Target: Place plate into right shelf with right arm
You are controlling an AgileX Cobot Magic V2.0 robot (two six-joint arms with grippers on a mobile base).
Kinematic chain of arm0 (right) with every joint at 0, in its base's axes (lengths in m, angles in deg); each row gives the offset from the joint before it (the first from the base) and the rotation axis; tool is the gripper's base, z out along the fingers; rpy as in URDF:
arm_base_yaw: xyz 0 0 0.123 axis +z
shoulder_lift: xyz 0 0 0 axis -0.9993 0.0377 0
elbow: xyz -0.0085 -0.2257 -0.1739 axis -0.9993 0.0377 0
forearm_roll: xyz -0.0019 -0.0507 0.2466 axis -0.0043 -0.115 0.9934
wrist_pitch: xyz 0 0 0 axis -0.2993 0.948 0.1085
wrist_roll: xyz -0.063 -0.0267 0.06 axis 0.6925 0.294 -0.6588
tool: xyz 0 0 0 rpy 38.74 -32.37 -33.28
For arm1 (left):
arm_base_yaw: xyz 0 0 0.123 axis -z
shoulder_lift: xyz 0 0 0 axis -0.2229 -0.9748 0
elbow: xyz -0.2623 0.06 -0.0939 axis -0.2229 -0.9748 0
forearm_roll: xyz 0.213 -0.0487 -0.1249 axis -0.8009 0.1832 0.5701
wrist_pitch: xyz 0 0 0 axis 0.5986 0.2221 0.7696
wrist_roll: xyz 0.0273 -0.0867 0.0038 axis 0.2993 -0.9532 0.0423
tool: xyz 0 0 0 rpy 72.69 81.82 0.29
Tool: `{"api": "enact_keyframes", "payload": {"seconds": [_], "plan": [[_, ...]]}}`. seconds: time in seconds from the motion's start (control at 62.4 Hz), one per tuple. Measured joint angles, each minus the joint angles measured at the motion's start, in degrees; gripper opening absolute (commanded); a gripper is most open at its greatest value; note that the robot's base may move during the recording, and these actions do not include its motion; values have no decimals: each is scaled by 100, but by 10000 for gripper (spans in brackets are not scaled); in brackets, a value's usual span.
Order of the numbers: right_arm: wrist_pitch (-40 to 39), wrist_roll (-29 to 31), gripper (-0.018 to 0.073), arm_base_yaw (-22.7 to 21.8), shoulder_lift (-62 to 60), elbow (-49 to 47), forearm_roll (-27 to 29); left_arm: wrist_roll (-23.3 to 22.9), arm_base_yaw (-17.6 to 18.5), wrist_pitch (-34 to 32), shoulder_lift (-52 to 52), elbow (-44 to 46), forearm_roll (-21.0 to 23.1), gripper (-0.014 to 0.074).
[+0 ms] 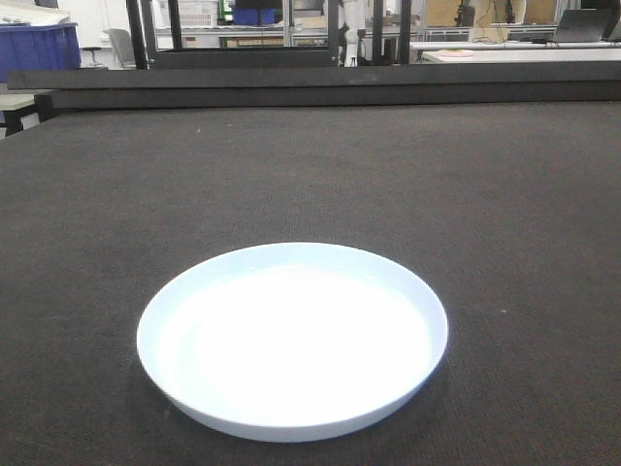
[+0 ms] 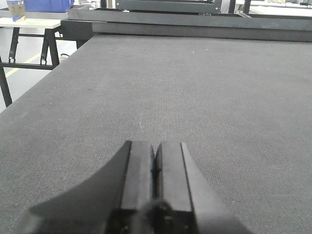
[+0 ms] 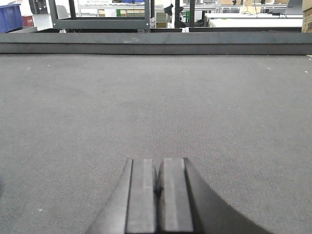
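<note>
The plain white round plate (image 1: 292, 340) lies flat on the dark grey table mat (image 1: 485, 194), near the front edge in the front view. No gripper shows in that view. My left gripper (image 2: 155, 144) is shut and empty, low over bare mat in the left wrist view. My right gripper (image 3: 158, 161) is shut and empty, low over bare mat in the right wrist view. The plate shows in neither wrist view. The right shelf is out of view.
A raised dark rail (image 1: 310, 83) runs along the table's far edge. Behind it stand black frames, white tables and blue bins (image 1: 39, 49). In the left wrist view the table's left edge drops to the floor beside a light-topped table (image 2: 34, 22).
</note>
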Motion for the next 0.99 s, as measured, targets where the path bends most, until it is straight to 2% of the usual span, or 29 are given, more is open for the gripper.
{"api": "enact_keyframes", "payload": {"seconds": [0.513, 0.77, 0.866, 0.946, 0.994], "plan": [[0, 0, 71, 0, 0, 0, -12, 0, 0, 0, 0, 0, 0, -47], [-1166, 0, 71, 0, 0, 4, -12, 0, 0, 0, 0, 0, 0, -47], [-1429, -285, 71, 0, 0, 4, -12, 0, 0, 0, 0, 0, 0, -47], [-1154, -610, 71, 0, 0, -130, -24, 0, 0, 0, 0, 0, 0, -47], [-716, -704, 71, 0, 0, -409, -37, 0, 0, 0, 0, 0, 0, -47]]}}
